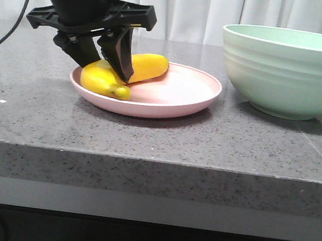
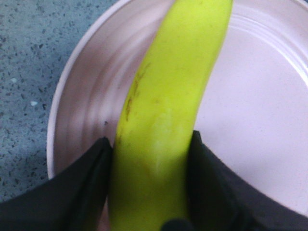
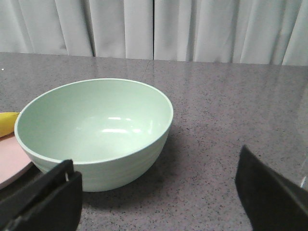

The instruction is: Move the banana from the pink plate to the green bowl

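Observation:
The yellow banana [image 1: 146, 67] lies on the pink plate [image 1: 181, 96] at the table's left-centre. My left gripper [image 1: 106, 65] is shut on the banana's middle, one black finger on each side, and the banana still rests on the plate. In the left wrist view the banana [image 2: 168, 110] fills the gap between the fingers [image 2: 84, 187] over the plate [image 2: 260, 106]. The green bowl [image 1: 289, 71] stands to the right of the plate and is empty. My right gripper [image 3: 159, 202] is open and empty, near the bowl [image 3: 96, 125].
The grey speckled table [image 1: 147, 136] has a front edge close to the plate. White curtains [image 1: 220, 11] hang behind. In the right wrist view a bit of the plate [image 3: 9, 161] and the banana's tip [image 3: 7, 122] show beside the bowl.

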Tool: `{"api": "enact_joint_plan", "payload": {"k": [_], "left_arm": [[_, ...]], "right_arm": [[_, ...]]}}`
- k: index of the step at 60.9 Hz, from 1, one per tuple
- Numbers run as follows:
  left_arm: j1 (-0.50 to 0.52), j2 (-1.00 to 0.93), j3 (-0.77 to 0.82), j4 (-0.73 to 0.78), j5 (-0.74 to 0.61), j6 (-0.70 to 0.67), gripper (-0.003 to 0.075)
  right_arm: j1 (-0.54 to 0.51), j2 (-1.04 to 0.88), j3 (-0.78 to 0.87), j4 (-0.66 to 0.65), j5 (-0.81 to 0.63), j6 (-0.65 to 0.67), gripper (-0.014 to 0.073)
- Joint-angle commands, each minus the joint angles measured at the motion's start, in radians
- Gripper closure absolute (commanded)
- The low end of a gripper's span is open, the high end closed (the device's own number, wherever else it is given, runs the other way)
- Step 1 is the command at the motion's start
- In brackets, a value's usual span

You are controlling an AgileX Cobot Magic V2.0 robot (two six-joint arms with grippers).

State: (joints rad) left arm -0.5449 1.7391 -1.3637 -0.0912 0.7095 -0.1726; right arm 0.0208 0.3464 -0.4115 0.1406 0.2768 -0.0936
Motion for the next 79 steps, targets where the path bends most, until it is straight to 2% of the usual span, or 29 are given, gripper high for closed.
{"api": "enact_joint_plan", "payload": {"k": [1,12,26,40,50,59,66,70,73,79], "left_arm": [[-0.005,-0.041,-0.026,-0.003,-0.040,-0.007,0.0573],[-0.005,-0.045,-0.030,0.024,-0.073,-0.007,0.0692],[-0.003,-0.147,-0.033,0.100,-0.129,0.004,0.0708],[-0.082,-0.292,-0.023,0.130,-0.055,0.268,0.0708],[-0.155,-0.347,-0.023,0.130,-0.004,0.311,0.0708],[-0.226,-0.363,-0.023,0.130,0.050,0.373,0.0708],[-0.250,-0.363,-0.023,0.130,0.066,0.385,0.0708],[-0.258,-0.363,-0.023,0.124,0.066,0.385,0.0708],[-0.260,-0.363,-0.023,0.119,0.064,0.385,0.0708],[-0.260,-0.363,-0.023,0.082,0.053,0.385,0.0708]], "right_arm": [[0.001,0.012,-0.034,-0.007,-0.087,-0.001,-0.0059],[0.001,0.012,-0.034,-0.007,-0.087,-0.001,-0.0059],[0.001,0.012,-0.034,-0.007,-0.089,-0.001,-0.0059],[0.026,0.043,-0.075,-0.007,0.007,-0.047,-0.0059],[0.110,0.130,-0.173,-0.002,0.109,-0.153,-0.0059],[0.234,0.250,-0.289,0.002,0.207,-0.300,-0.0059],[0.338,0.354,-0.405,0.015,0.282,-0.339,-0.0059],[0.382,0.405,-0.466,0.050,0.289,-0.333,-0.0059],[0.410,0.451,-0.507,0.129,0.271,-0.320,-0.0059],[0.417,0.522,-0.563,0.312,0.202,-0.191,-0.0059]]}}
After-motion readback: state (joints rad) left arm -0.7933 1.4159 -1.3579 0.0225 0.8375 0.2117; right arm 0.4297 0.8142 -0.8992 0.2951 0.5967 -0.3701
